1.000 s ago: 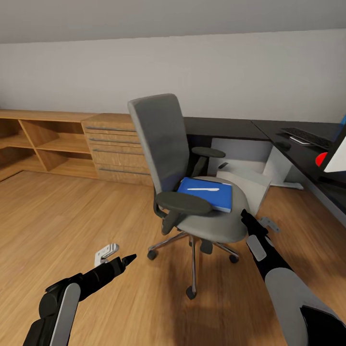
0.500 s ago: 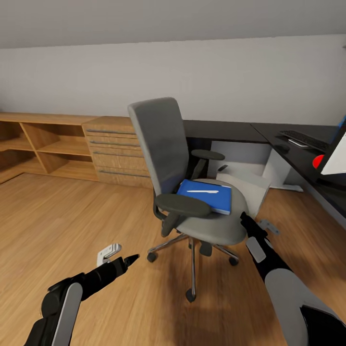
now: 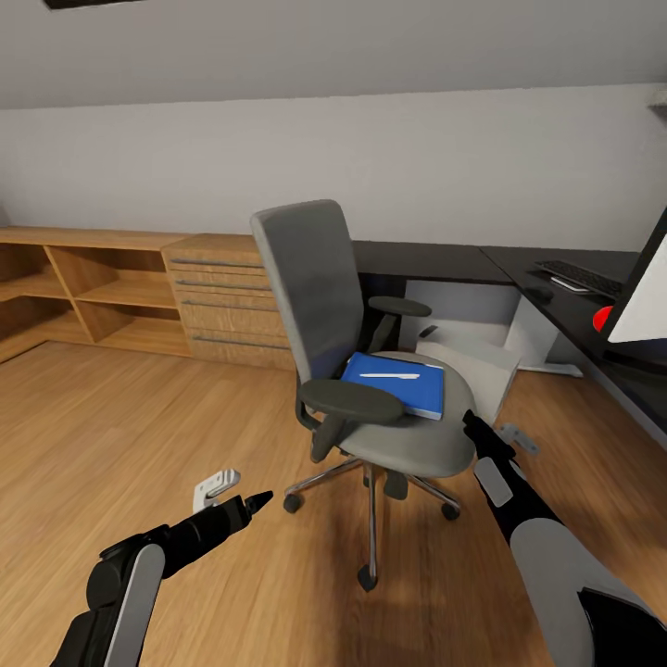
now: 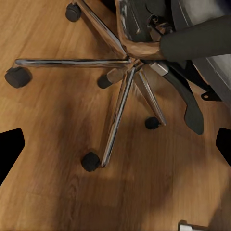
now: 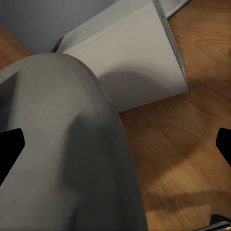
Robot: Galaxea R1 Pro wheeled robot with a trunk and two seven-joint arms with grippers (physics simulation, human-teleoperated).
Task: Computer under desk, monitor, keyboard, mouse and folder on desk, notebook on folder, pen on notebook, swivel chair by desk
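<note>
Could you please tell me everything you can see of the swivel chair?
The swivel chair stands upright on the wooden floor, a little way out from the black desk. It has a tall grey upholstered back, a rounded grey seat, black padded armrests and a black frame. A chrome column rises from a five-star chrome base on small black castors. On the seat lies the blue folder with the pen resting on top. The right gripper is close beside the seat's edge; contact cannot be told.
</note>
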